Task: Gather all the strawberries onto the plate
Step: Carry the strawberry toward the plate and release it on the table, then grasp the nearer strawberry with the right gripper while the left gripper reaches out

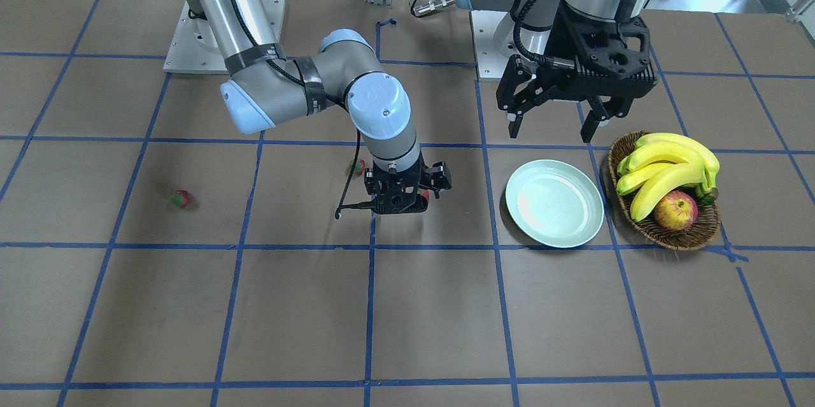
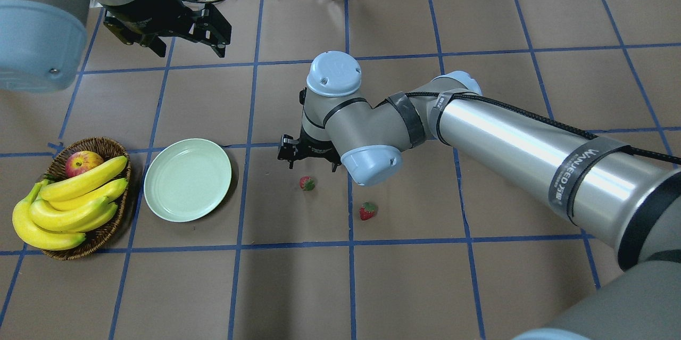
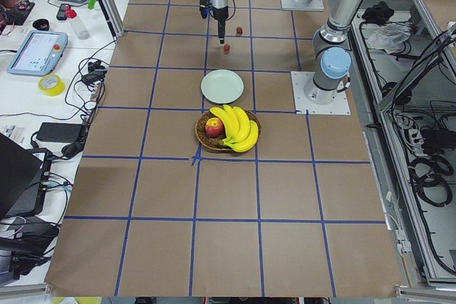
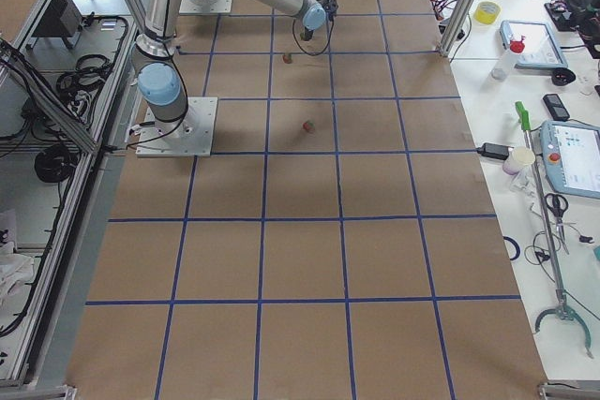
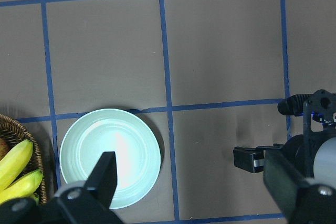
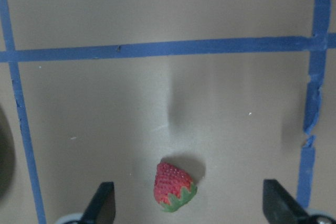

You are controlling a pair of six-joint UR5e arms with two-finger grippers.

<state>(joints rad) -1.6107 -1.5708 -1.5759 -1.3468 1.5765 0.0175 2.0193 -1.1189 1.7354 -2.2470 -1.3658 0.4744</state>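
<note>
While the right arm's fingers [image 6: 103, 205] hang wide apart and empty, one strawberry [image 6: 174, 187] lies on the worktop between them, near its middle, its long axis across their closing line. The left fingers [image 5: 104, 174], also spread and empty, hover by the plate [image 5: 84, 145] toward the left end. A third berry [image 1: 180, 198], toward the right end, is hidden from overhead.

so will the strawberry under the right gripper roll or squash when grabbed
The strawberry looks tiny, so probably light. Rounded, tapered, lying on its side, it may roll if nudged off-centre. Real or toy is unclear; squeeze gently.
</note>
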